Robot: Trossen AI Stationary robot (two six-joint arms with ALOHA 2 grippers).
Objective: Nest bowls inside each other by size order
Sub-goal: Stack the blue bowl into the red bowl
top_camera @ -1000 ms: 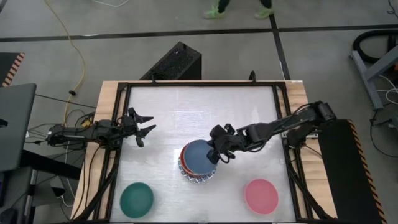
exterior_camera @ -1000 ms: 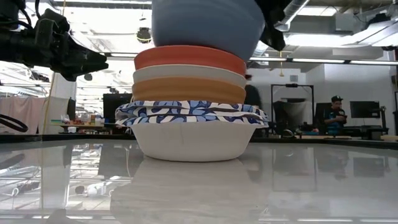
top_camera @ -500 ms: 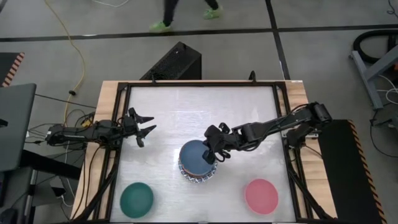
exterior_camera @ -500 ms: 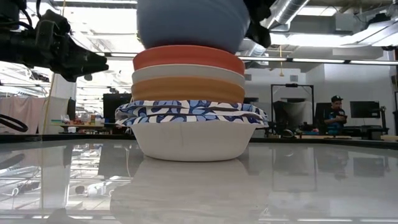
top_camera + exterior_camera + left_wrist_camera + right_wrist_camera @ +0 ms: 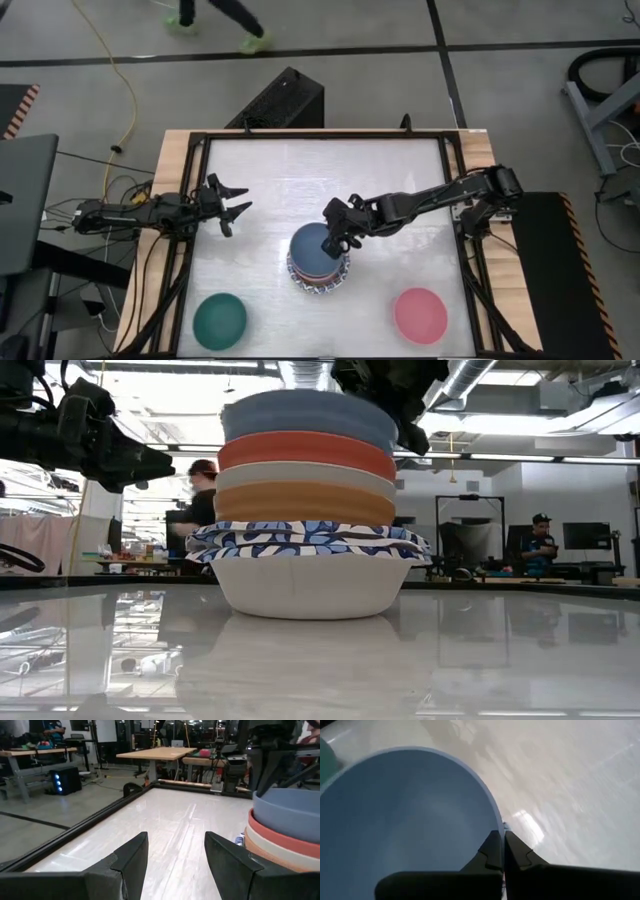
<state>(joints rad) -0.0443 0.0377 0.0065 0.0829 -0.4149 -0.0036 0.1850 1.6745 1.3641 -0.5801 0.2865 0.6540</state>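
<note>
Pinching the rim of the slate-blue bowl point(image 5: 312, 251), the right gripper point(image 5: 337, 240) sits over the stack point(image 5: 308, 530) near the table's point(image 5: 270, 180) middle, the bowl resting on the red one point(image 5: 305, 452). The left gripper point(image 5: 232, 203) hovers at the left edge, fingers spread apart. Green bowl point(image 5: 220, 318) and pink bowl point(image 5: 420, 314) lie separately on the table near its front edge.

A grey concrete floor point(image 5: 520, 90) crossed by a dark stripe point(image 5: 300, 52) surrounds the white desk point(image 5: 320, 180). A yellow cable point(image 5: 112, 60) trails across it. Beyond stand wooden tables point(image 5: 155, 754) and a seated person point(image 5: 541, 540).
</note>
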